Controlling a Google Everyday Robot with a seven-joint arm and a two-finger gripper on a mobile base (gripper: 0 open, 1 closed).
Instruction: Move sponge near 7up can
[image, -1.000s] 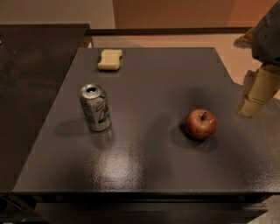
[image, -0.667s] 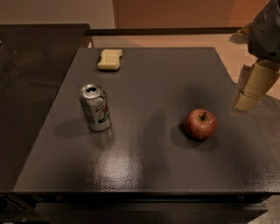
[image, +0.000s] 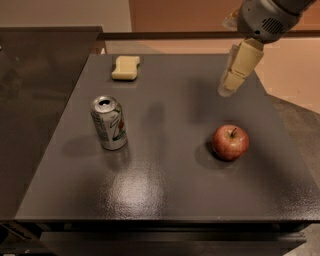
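Dark table (image: 165, 200) fills the view, glossy, with a sheen toward its front edge. The sponge (image: 125, 67) lies flat at the far left, just inside the back edge and a little in from the left edge, touching nothing. Straight toward the front from it stands the can (image: 109, 123), upright, pull-tab top showing, on the left side of the table, well apart from the sponge with bare table between the two. Room around the can: a strip of table on its left before the edge, a wide bare stretch on its right, and more in front of it. Over on the right half sits the apple (image: 230, 142), stem up, well apart from the can and far from the sponge, with a margin of table left before the right edge.

Now the gripper (image: 226, 89): it hangs over the far right part of the table, beyond the apple, across the table's width from the sponge. It slants down and to the left, tip lowest, and it has hold of nothing. Open or closed? Open. The arm (image: 265, 17) comes in from the top right corner, its grey wrist housing above the table's back edge. Left of the table runs a darker counter (image: 35, 100); off the right edge is pale floor (image: 295, 75)
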